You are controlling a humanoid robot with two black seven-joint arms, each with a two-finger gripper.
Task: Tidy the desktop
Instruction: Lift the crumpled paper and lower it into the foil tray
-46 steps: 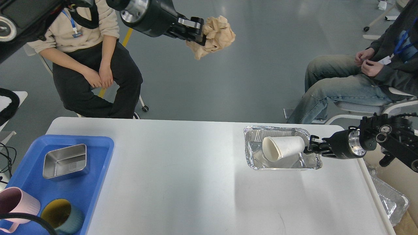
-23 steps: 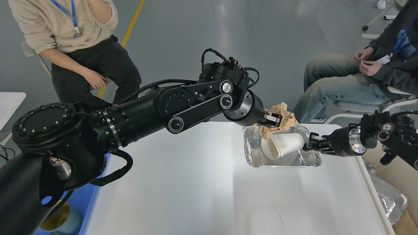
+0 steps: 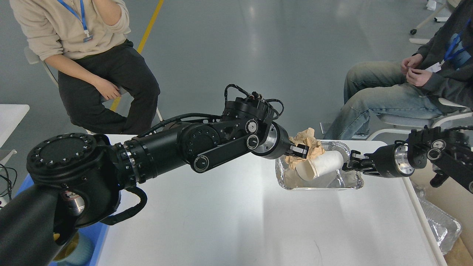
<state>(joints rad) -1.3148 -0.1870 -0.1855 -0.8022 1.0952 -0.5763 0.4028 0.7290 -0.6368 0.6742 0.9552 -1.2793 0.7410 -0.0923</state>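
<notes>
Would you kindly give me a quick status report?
Left gripper shut on crumpled brown paper, at foil tray. Right gripper holds tray with paper cup in it. Desktop: nothing blocking.

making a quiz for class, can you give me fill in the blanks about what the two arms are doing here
1. The left gripper holds crumpled brown ____ over the foil tray.
2. The right gripper holds the foil tray with a white paper ____ lying on its side.
3. The foil tray is held above the white ____.

Missing words: paper; cup; desktop
</notes>
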